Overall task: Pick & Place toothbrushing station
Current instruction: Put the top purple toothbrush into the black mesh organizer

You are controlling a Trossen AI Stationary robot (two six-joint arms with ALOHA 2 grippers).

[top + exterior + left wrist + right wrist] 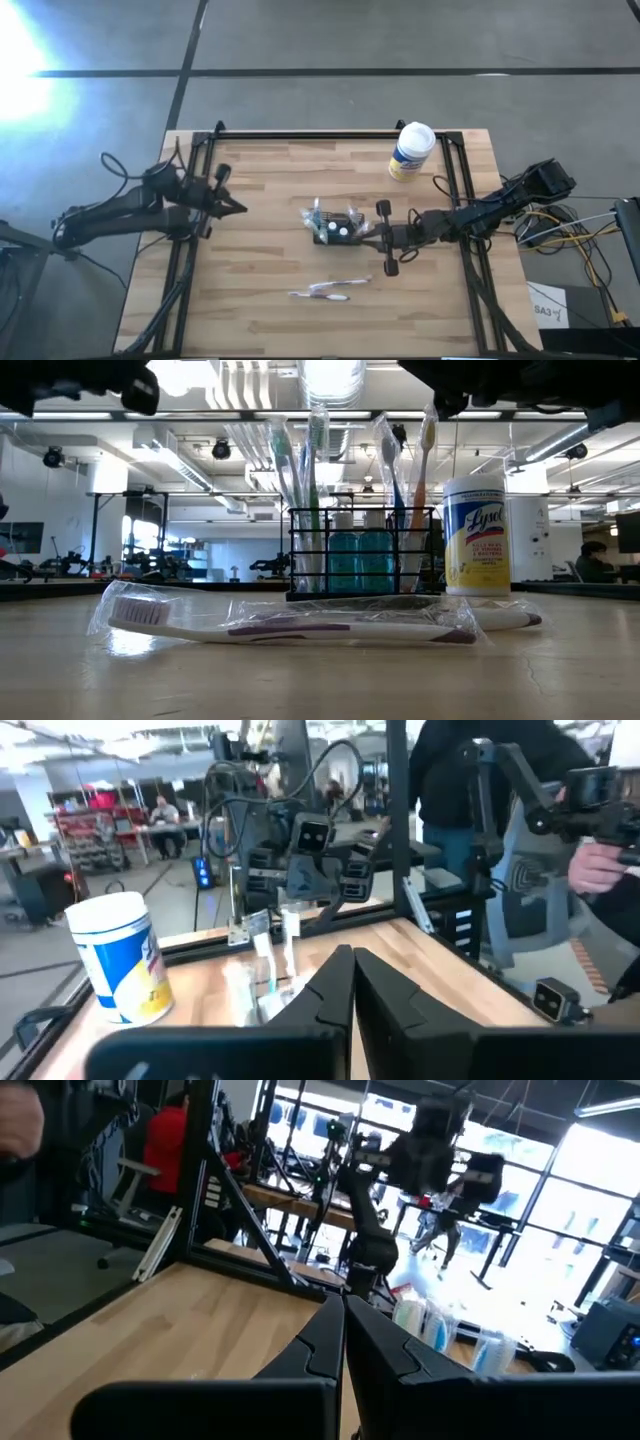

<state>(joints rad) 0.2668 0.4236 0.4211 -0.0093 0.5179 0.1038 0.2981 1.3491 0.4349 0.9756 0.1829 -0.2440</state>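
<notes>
Pale wooden tabletop (pixel 270 250) framed by black rails, grey floor around, bright workshop beyond. Near the middle, the small black wire toothbrushing station (pixel 335 226), upright, with wrapped brushes and two blue bottles inside. Just beside it on the right side, the right gripper (pixel 375 233), fingers pressed together, empty; whether touching the holder, hard to tell from above. At the left rail, well apart from the holder, the left gripper (pixel 238 208), fingers likewise pressed together, empty. Flat nearer the front edge, two white-and-purple toothbrushes in clear wrap (pixel 322 291). Toward the far right corner, a tall white-and-yellow wipes canister (pixel 410 151), upright.
</notes>
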